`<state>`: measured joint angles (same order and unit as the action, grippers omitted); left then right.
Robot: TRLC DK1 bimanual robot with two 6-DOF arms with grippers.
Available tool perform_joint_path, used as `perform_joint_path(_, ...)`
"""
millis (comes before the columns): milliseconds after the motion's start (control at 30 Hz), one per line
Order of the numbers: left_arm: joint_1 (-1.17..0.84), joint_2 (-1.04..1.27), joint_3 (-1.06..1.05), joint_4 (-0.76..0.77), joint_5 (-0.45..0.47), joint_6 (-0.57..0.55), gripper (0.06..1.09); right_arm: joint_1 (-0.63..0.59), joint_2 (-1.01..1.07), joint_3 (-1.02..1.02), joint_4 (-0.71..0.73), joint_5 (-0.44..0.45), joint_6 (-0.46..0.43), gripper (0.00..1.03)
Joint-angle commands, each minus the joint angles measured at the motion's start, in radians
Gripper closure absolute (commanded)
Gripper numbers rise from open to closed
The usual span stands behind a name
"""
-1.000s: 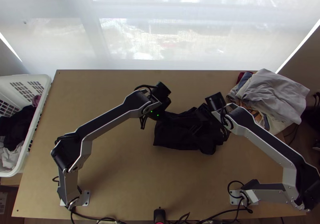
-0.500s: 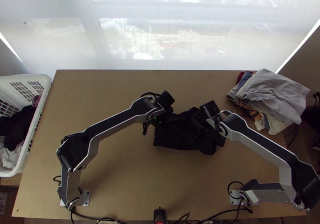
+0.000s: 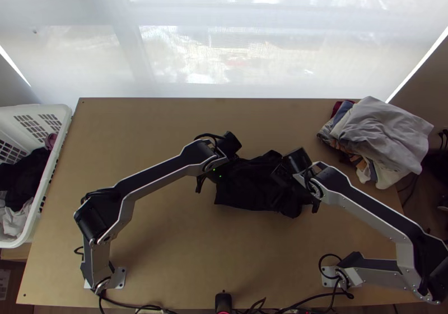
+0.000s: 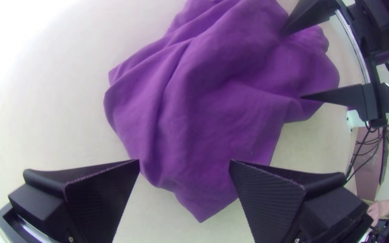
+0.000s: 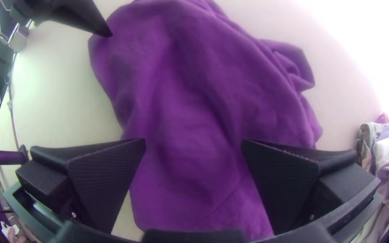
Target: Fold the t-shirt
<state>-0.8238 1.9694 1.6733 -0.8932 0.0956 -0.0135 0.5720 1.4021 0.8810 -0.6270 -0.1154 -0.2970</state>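
Top view has the right gripper (image 5: 193, 150) and left gripper (image 4: 184, 164) shifted toward the table's (image 3: 168, 235) near edge, jaws apart; beneath both lies the bunched t-shirt (image 3: 241, 188), partly between each pair, its outline unchanged; likely regrasping, no fold gained; beyond sits the clothes pile (image 3: 386, 135).

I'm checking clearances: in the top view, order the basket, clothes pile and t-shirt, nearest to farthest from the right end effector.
1. T-shirt: bunched, mid-table.
2. Clothes pile: at the table's far right corner.
3. Basket: at the left edge.
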Motion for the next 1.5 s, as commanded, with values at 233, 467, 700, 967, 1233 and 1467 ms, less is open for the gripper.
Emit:
perform_joint_path(233, 0.02, -0.078, 0.0, -0.023, 0.0, 0.012, 0.12, 0.069, -0.134, 0.104, -0.069, 0.053, -0.056, 0.04)
perform_joint_path(467, 0.031, -0.083, -0.001, -0.033, 0.0, 0.003, 0.12, 0.279, -0.155, -0.05, 0.033, 0.177, -0.108, 0.04)
perform_joint_path(700, 0.029, -0.083, 0.002, -0.033, 0.0, 0.0, 0.12, 0.374, -0.101, -0.165, 0.286, 0.29, -0.169, 0.04)
perform_joint_path(967, 0.032, -0.086, 0.002, -0.036, 0.0, 0.001, 0.12, 0.374, 0.021, -0.232, 0.452, 0.307, -0.195, 0.04)
perform_joint_path(1233, 0.031, -0.076, 0.008, -0.036, 0.0, 0.001, 0.12, 0.345, 0.117, -0.244, 0.55, 0.333, -0.212, 0.04)
perform_joint_path(1467, 0.031, -0.08, 0.016, -0.047, 0.0, 0.0, 0.12, 0.278, 0.21, -0.217, 0.636, 0.369, -0.245, 0.06)
